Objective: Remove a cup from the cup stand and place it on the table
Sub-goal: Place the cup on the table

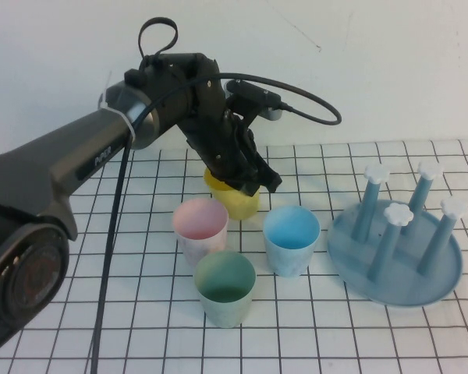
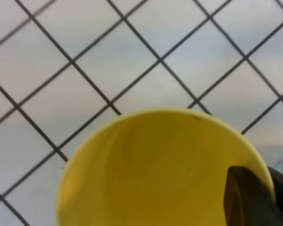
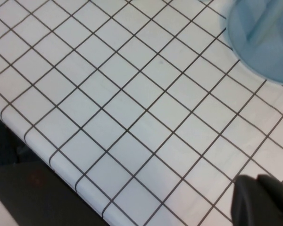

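I'm getting bright, even light with soft shadows under the cups; the yellow cup (image 2: 155,169) is blurring close to my left wrist camera.

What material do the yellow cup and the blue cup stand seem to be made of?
The cup, held at its rim by the left gripper, looks like matte plastic: even yellow colour, thin wall, no glaze. The cup stand looks like smooth blue moulded plastic with a soft sheen; its pegs carry white caps. The right gripper hangs over the table.
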`<move>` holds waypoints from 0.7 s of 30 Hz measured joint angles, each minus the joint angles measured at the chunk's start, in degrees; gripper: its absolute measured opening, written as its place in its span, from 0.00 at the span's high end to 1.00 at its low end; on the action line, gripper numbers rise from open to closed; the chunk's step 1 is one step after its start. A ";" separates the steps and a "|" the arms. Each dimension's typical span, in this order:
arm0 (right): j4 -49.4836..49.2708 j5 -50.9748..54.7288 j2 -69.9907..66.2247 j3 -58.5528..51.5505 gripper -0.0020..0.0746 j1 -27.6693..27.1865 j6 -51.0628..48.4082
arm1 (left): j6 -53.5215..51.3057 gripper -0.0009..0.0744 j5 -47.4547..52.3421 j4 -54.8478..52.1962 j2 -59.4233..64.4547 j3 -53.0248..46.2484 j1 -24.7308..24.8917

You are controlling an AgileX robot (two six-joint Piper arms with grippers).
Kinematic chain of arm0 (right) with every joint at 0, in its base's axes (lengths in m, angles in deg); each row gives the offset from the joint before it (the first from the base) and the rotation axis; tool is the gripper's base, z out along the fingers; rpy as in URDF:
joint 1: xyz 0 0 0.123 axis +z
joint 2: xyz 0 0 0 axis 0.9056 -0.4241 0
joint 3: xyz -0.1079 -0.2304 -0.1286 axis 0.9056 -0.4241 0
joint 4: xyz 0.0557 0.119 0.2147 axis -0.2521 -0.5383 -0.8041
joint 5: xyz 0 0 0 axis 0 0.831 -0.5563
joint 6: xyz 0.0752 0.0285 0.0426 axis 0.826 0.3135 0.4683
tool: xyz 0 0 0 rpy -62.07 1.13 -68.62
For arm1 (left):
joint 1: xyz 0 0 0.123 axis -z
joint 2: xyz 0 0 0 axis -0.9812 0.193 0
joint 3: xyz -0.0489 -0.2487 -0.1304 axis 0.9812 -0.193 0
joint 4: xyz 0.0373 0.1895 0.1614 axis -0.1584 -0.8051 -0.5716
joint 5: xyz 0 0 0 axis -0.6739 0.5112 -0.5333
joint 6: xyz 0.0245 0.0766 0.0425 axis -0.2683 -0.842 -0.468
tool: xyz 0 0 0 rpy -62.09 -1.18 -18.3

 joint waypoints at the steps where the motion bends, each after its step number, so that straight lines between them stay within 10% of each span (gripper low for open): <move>1: 0.11 0.00 0.00 0.00 0.97 0.00 0.00 | 0.00 0.98 0.28 -0.02 0.35 0.02 -0.02; 12: 5.17 0.00 0.00 0.00 0.97 0.00 0.23 | 0.89 0.53 5.08 -0.64 0.66 5.89 -0.02; 21: 17.11 0.00 0.10 -0.09 0.97 0.00 -1.11 | 2.45 0.91 16.08 -0.87 0.20 20.66 1.77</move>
